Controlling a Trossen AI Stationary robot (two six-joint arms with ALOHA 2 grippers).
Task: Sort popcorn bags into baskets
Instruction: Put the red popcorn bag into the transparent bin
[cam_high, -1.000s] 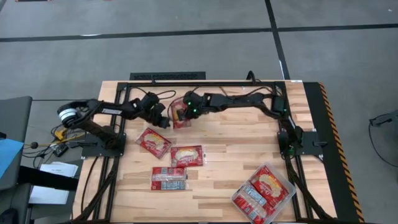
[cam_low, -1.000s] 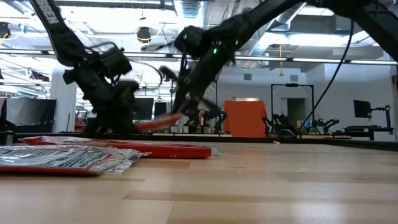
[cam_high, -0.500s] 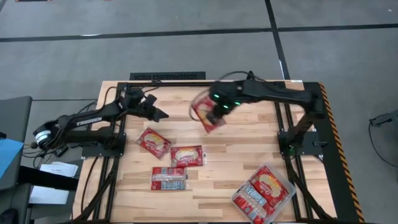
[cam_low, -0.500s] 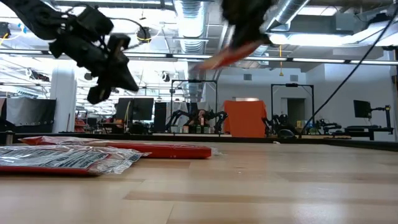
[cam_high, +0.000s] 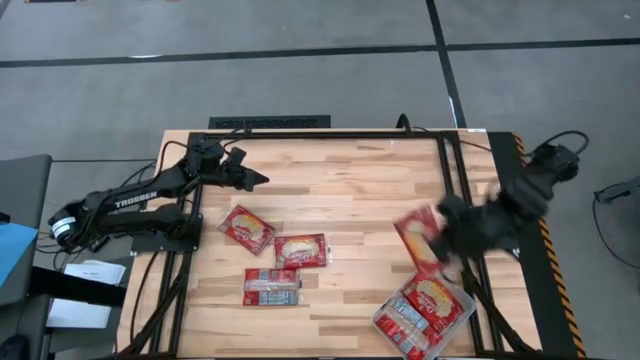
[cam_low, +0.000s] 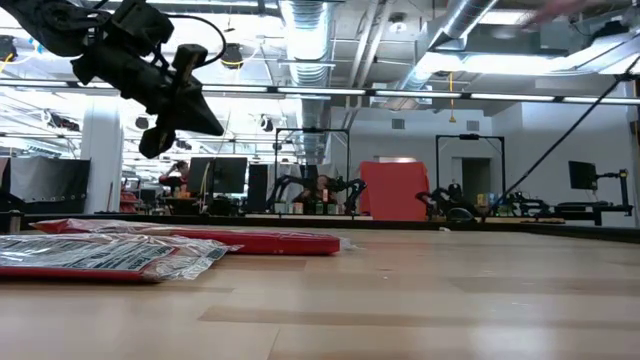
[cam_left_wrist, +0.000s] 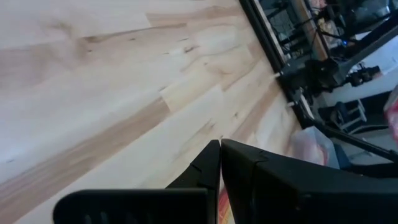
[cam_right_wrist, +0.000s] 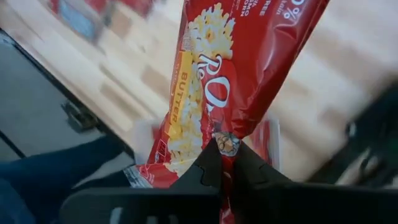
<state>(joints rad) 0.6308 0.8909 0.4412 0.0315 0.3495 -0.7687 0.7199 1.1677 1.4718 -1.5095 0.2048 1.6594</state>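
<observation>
My right tool (cam_right_wrist: 225, 149) grips a popcorn bag (cam_high: 420, 238) high over the table, on its way to the tray (cam_high: 385, 322); next, lower and release.

Pale wooden table (cam_high: 350, 190) (black frame (cam_high: 300, 134) around it).

Tabletop (cam_high: 340, 190): pale blond wood in strips, light and tan planks alternating; black frame rails along its edges; black-and-yellow hazard stripe (cam_high: 532, 200) down the right edge.

Floor (cam_high: 300, 60): grey, crossed by dark lines.

Both arms: black; the left arm (cam_high: 130, 200) carries white lettering.

Popcorn bags: red with a yellow-cream popcorn picture. Three lie on the wood (cam_high: 247, 229) (cam_high: 300, 250) (cam_high: 272, 287); the last shows more silver-grey.

Held bag (cam_right_wrist: 230, 81): glossy red, white lettering, a yellow band reading "BUTTER".

Basket (cam_high: 385, 322): clear plastic, red bags showing through.
</observation>
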